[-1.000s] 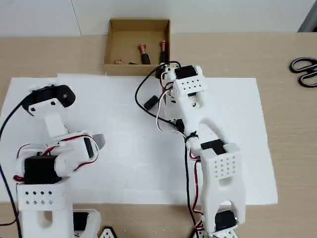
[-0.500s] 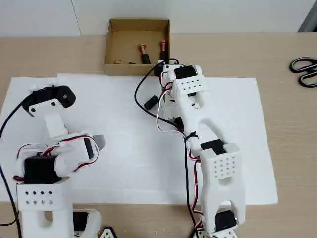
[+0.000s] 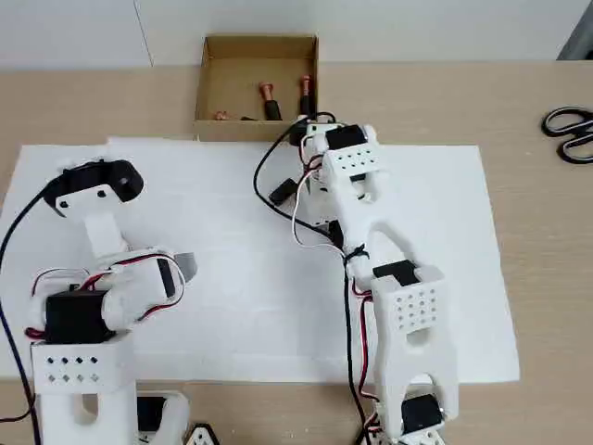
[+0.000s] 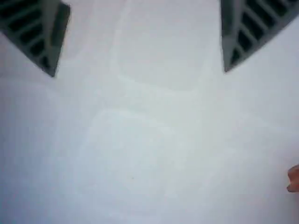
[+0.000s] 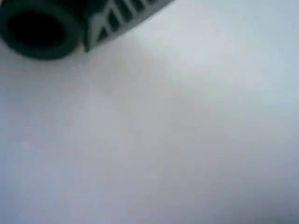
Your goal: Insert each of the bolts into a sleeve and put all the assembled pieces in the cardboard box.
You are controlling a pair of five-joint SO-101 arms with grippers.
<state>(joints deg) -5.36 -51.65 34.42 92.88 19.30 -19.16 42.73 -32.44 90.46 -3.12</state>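
My left gripper [image 4: 138, 70] hangs low over the white sheet [image 4: 140, 154], pointing down at it. Its jaws stand wide apart, with bare sheet between them and nothing touching either one. I judge that spread to be a ready stance, wide enough to come down around a bolt or a sleeve without knocking it away. Out past one jaw, at the edge of what my left wrist camera takes in, a copper-coloured speck [image 4: 293, 179] lies on the sheet. It could be a bolt's end, but I cannot tell.

My right gripper [image 3: 313, 130] is stretched out to the far edge of the sheet, just short of the near wall of the cardboard box [image 3: 200, 93]. Right beside it, in my right wrist view, a dark ring [image 5: 37, 28] with a hollow middle shows, much like a sleeve seen end-on. I cannot tell whether I have hold of it, or whether this gripper is spread or closed.

The box sits directly ahead of my right gripper and well apart from my left one, which I take to be why the right arm works at the box. Inside, 2 bolts [image 3: 267, 90] with copper-coloured heads sit in black sleeves [image 3: 271, 110], side by side just beyond my right gripper. A 3rd small copper piece [image 3: 220, 116] lies farther off, by the near wall on my left arm's side. I judge the task well advanced, with at least 2 assembled pieces delivered.
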